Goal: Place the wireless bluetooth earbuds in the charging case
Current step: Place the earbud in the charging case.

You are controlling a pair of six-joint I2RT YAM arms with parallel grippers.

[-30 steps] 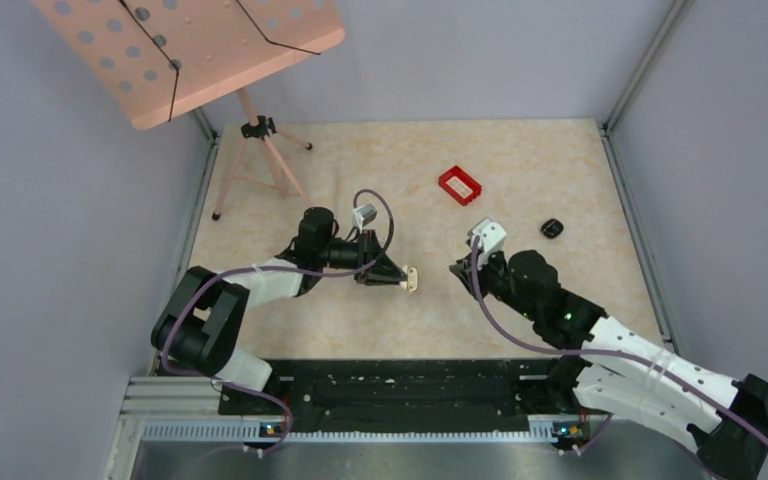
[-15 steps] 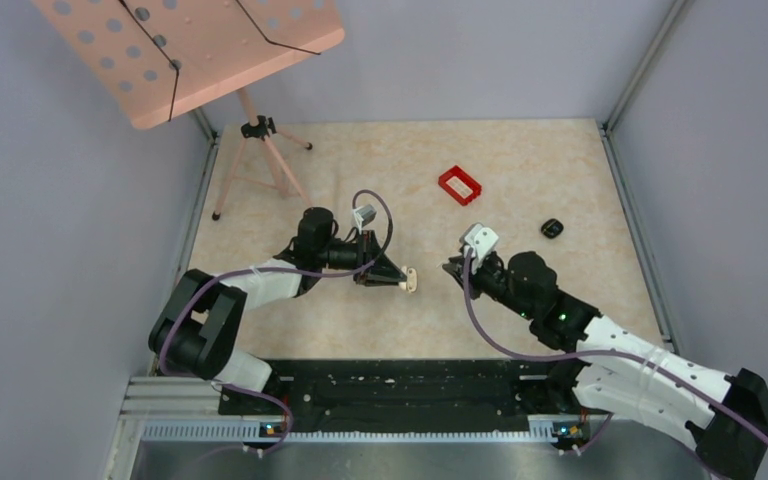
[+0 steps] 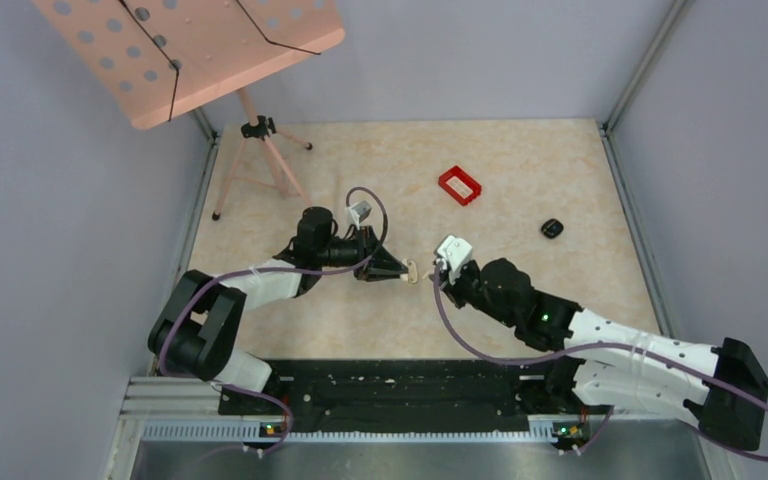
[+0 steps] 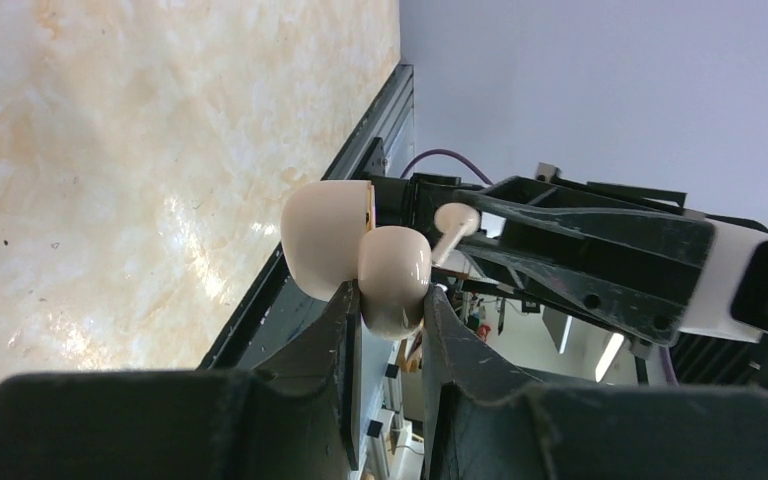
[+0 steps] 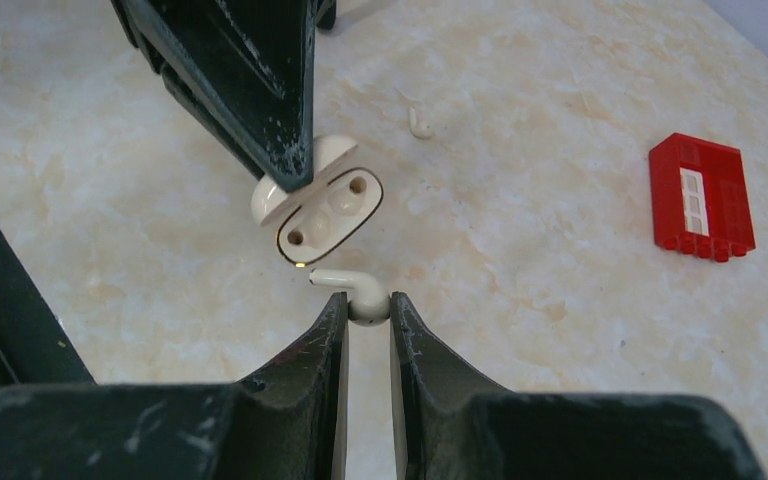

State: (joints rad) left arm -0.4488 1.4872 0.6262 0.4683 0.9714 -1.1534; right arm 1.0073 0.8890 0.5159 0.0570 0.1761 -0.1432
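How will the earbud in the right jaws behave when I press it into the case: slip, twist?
The earbud looks glossy and is pinched only at its rounded head, so it may pivot or slip under a push. It is tiny, so probably very light, and likely to roll if dropped. The case is smooth and rounded too, so it might shift.

Top view: bright, even overhead light, sharp throughout. Shadows on the table [image 3: 560, 170] are soft and short.

Left wrist view: hot glare on the tabletop toward 9 o'clock and a small highlight on the charging case [image 4: 395, 270]. The left gripper [image 4: 390, 297] is dark and blurred at 6 o'clock.

Right wrist view: the cream earbud [image 5: 358, 290] and tabletop are crisp. The right gripper [image 5: 367, 305] goes soft toward 6 o'clock.
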